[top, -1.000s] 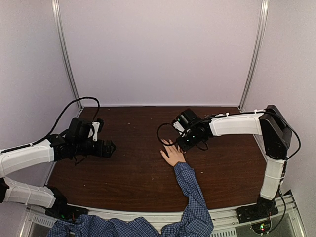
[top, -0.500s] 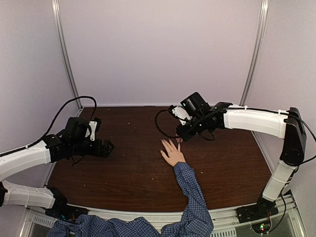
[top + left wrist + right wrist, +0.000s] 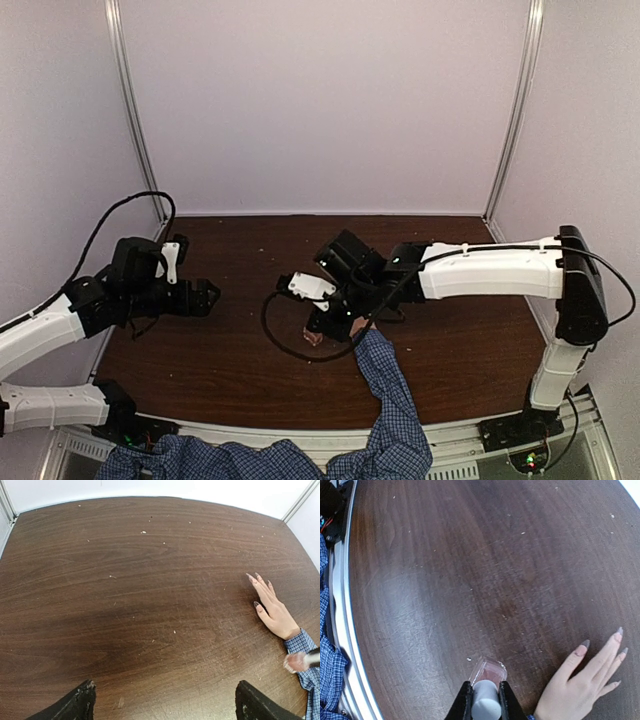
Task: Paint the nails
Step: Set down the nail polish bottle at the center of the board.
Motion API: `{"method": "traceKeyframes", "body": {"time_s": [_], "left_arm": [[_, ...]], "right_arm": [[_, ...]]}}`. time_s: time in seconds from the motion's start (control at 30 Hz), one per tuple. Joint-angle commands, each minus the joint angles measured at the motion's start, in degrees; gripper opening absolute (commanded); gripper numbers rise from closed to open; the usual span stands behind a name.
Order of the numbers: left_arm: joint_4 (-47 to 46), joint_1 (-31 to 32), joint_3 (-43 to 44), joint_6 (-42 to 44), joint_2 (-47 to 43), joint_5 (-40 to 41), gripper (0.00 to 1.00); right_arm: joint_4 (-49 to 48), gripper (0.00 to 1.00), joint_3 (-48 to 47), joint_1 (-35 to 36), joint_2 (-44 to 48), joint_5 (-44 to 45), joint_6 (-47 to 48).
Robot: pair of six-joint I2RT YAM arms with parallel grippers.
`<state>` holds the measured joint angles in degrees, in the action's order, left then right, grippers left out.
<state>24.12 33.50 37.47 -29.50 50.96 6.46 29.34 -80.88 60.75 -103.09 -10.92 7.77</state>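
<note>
**Right arm carries the polish across the hand**

The right gripper has swung from beyond the fingertips to the near-left side of the light-skinned hand. It is clamped on a small clear nail-polish bottle with a white cap. The cap looks on, so no painting yet, I'd judge. The pinkish-grey nails rest flat on the dark wooden table, just beside the bottle. Far left, the left gripper hovers, jaws wide and empty.

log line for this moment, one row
left fingers open above table | right fingers shut on nail-polish bottle beside hand | hand flat, nails up
</note>
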Motion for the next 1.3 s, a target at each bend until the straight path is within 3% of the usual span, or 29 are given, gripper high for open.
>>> {"method": "traceKeyframes", "body": {"time_s": [0.0, 0.5, 0.7, 0.87, 1.1, 1.2, 1.27], "left_arm": [[-1.0, 0.3, -1.2, -1.3, -1.8, -0.1, 0.98], [-3.4, 0.3, -2.4, 0.4, -0.7, -4.7, 0.98], [-3.5, 0.3, -1.8, 1.6, 0.2, -6.5, 0.98], [-3.2, 0.3, -1.1, 2.3, -0.8, -11.2, 0.98], [-0.1, 0.7, 2.2, 5.9, 0.7, -18.7, 0.98], [2.9, 2.8, 4.8, 8.4, 3.2, -19.9, 0.97], [4.2, 4.0, 6.4, 10.0, 4.6, -22.3, 0.98]], "right_arm": [[-2.4, 0.13, -1.4, 2.2, -4.0, -1.8, 1.6], [-7.1, 0.19, -1.0, 5.1, -10.3, -2.9, 2.2], [-7.6, 0.51, -1.0, 5.1, -10.4, -2.9, 2.2], [-8.7, 0.62, 0.4, 5.0, -7.1, -2.9, 1.5], [-15.9, 0.77, 9.6, 4.1, 5.6, -0.6, -2.1], [-20.8, 0.95, 15.9, 2.7, 12.6, -0.2, -4.5], [-23.5, 1.00, 20.3, 1.9, 17.0, 0.4, -6.0]]}}
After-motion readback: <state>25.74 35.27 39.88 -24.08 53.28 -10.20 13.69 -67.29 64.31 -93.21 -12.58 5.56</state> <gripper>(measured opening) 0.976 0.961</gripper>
